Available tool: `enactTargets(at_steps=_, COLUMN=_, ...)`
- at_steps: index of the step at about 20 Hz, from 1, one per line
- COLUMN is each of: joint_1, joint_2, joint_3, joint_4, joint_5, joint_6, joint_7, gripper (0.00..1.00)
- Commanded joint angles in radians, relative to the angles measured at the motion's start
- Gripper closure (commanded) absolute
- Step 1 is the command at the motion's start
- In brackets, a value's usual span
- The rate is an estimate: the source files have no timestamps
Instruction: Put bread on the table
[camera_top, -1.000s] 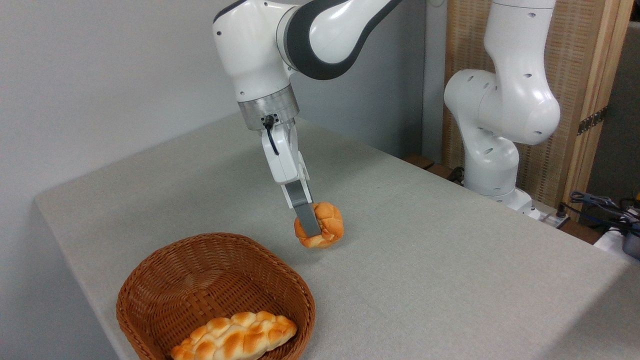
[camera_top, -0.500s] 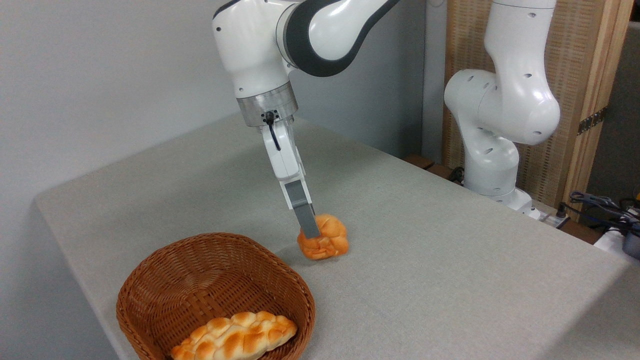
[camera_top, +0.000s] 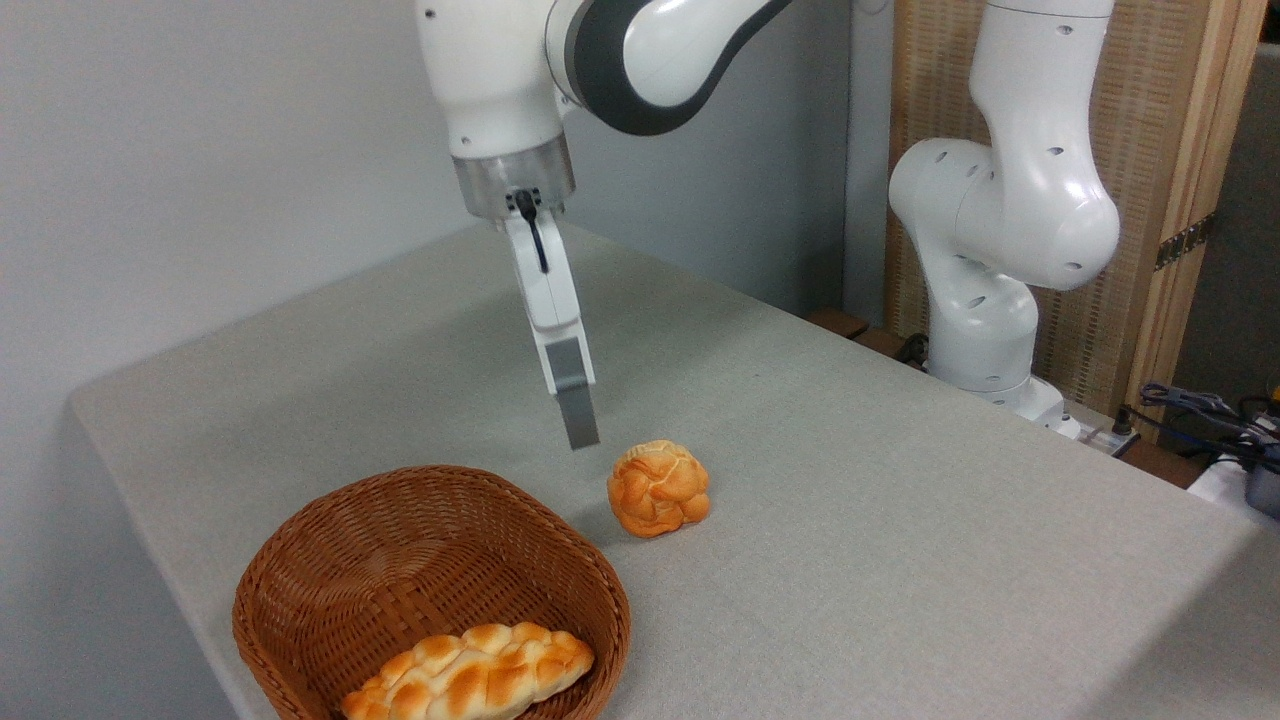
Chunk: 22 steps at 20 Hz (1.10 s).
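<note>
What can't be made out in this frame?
- Gripper: seen edge-on in the fixed camera view, so the near finger hides the far one; whether it is open or shut cannot be told.
- Braided loaf: its lower edge is cut off by the bottom of the picture.
- Basket: its front rim is cut off there too.

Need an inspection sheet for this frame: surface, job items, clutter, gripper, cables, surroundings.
Surface: grey-beige cloth-covered table, flat, no spills seen.
Job's things: small round golden-orange knotted roll resting on the cloth, right of the basket, apart from it.
Clutter: brown woven wicker basket holding a braided loaf with pale patches.
Gripper: grey-fingered gripper above and left of the roll, holding nothing; jaw gap hidden edge-on.
Cables: bundle at right edge, off the table.
Surroundings: wooden slatted panel behind arm base.
</note>
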Motion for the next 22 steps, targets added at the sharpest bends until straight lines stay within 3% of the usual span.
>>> enactTargets(at_steps=1, joint_1=-0.009, joint_2=-0.009, joint_3=0.079, joint_4=0.105, joint_5=-0.088, joint_6=-0.004, joint_7=-0.097, gripper=0.0)
enactTargets(at_steps=4, joint_1=-0.009, joint_2=-0.006, joint_3=0.127, joint_4=0.162, joint_5=-0.122, joint_6=-0.033, joint_7=-0.178, gripper=0.0)
enactTargets(at_steps=9, joint_1=0.007, joint_2=0.051, joint_3=0.182, joint_4=0.367, joint_5=-0.121, joint_6=-0.254, joint_7=-0.192, gripper=0.0)
enactTargets(at_steps=17, joint_1=0.088, joint_2=0.145, joint_3=0.158, joint_4=0.507, joint_5=-0.112, joint_6=-0.312, joint_7=-0.194, gripper=0.0)
enactTargets(at_steps=22, joint_1=0.109, joint_2=0.172, joint_3=0.123, joint_4=0.538, joint_5=-0.112, joint_6=-0.339, joint_7=-0.195, gripper=0.0)
